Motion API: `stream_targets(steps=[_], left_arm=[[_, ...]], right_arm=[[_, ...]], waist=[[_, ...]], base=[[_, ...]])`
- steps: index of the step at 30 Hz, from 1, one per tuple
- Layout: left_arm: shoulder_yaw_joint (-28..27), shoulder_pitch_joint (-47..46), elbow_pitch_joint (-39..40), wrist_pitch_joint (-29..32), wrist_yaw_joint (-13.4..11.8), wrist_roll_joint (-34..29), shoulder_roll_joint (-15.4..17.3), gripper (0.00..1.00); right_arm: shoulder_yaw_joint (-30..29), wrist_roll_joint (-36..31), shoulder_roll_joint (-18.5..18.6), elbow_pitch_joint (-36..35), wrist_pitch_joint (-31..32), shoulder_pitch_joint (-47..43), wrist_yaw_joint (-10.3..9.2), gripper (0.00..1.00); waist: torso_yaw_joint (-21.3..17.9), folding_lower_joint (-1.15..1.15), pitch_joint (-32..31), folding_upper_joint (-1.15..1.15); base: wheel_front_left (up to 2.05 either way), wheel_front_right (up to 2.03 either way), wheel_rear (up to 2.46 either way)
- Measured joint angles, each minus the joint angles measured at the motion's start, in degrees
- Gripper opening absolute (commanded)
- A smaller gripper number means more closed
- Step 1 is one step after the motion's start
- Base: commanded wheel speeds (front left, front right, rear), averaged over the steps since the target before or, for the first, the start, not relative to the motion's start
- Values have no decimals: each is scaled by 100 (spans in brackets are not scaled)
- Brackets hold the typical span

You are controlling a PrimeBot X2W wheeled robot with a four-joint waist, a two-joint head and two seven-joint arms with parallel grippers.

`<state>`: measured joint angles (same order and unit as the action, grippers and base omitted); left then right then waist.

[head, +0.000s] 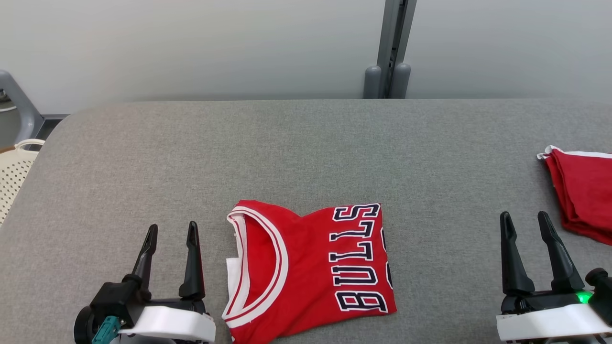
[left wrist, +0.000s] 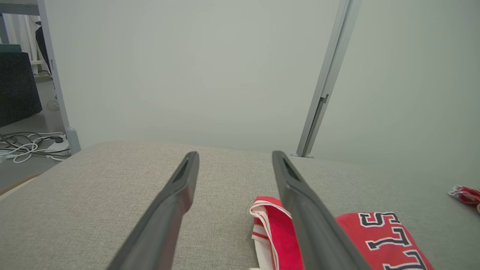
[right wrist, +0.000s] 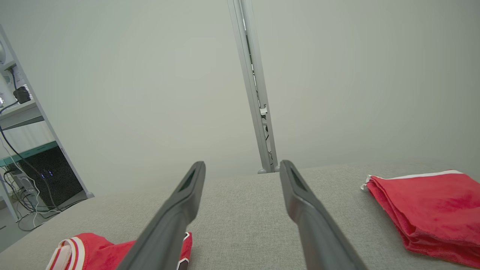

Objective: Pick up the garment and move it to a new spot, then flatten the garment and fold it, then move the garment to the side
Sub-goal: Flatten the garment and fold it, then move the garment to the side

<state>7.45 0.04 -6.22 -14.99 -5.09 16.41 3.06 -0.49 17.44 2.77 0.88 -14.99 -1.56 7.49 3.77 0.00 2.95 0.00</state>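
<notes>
The garment is a red jersey with white trim and BULLS lettering, folded into a rough square near the front middle of the grey padded table. It shows too in the left wrist view and the right wrist view. My left gripper stands open just left of the jersey, nothing between its fingers. Far to the right my right gripper is open and empty, between the jersey and a second red cloth.
A folded red cloth with a white edge lies at the table's right edge, also in the right wrist view. A cream perforated basket sits off the left edge. A grey post rises behind the table.
</notes>
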Motion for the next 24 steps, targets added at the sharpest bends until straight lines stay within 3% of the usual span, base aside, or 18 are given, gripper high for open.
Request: stream_targets(steps=[24], left_arm=[[-99,111,-311,0,99,-77,-5,100]], right_arm=[[98,36,0,189,0,-26,0,100]], waist=[[-54,0,-227,0]], base=[[0,0,0]])
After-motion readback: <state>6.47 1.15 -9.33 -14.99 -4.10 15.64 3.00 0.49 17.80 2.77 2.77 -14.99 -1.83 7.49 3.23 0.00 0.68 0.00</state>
